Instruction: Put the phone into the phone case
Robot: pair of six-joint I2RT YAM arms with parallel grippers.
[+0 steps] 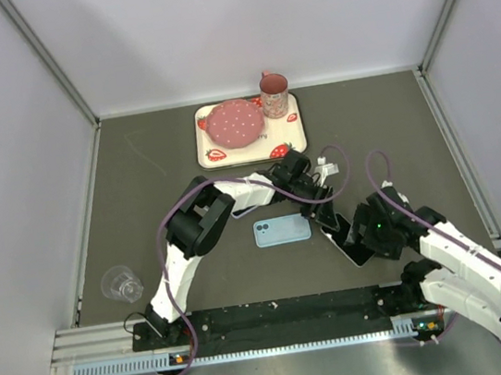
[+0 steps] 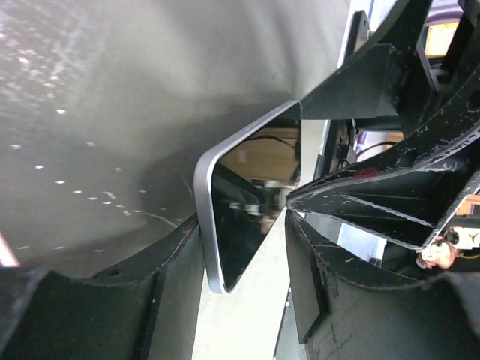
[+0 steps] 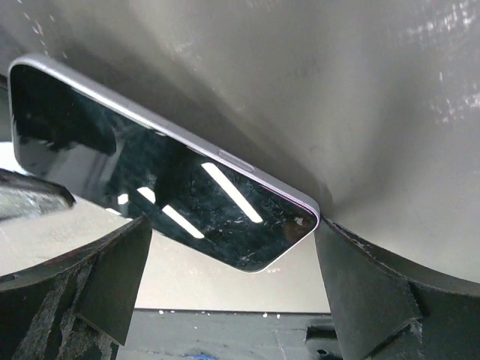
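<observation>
The light blue phone case [image 1: 282,231] lies flat on the table in the middle. The dark phone [image 1: 346,247] is just right of it, tipped up on one long edge between my two grippers. My left gripper [image 1: 321,207] is closing at the phone's far end. In the left wrist view the phone's silver-edged corner [image 2: 225,217] sits between its fingers, against one finger [image 2: 169,292] and apart from the other. My right gripper [image 1: 362,235] is at the near end. In the right wrist view its wide-set fingers [image 3: 352,285] are open, one over the screen and one by the near corner.
A white strawberry tray [image 1: 212,156] with a pink dotted plate [image 1: 234,123] and a pink cup [image 1: 274,94] stands at the back. A clear plastic cup [image 1: 121,283] sits at the front left. Grey walls close in three sides.
</observation>
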